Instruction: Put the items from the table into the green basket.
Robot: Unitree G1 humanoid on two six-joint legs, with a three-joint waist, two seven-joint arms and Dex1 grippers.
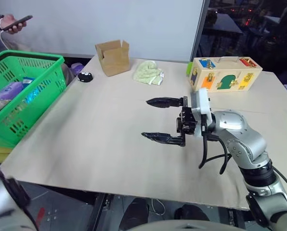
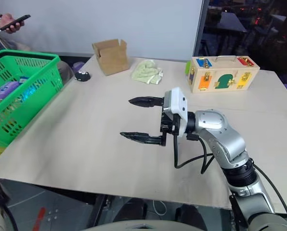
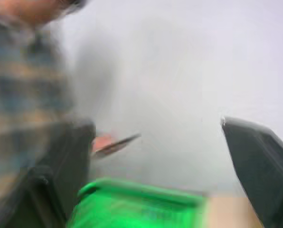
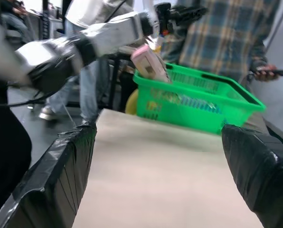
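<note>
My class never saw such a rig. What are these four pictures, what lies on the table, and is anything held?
A two-armed humanoid robot. Two pictures come from its head, one from each wrist. The right arm hovers over the beige table, jaws open, empty. On the table: a brown cardboard box, a light green cloth, a wooden latch box. Beside it: a bright green plastic basket; a pink-and-white carton tilts at its rim, below the left arm, its jaws open.

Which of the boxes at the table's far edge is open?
The plain brown cardboard box, nearer the green plastic basket: its top flaps stand open. The wooden latch box with coloured doors and a handle, further to the right, is closed.
</note>
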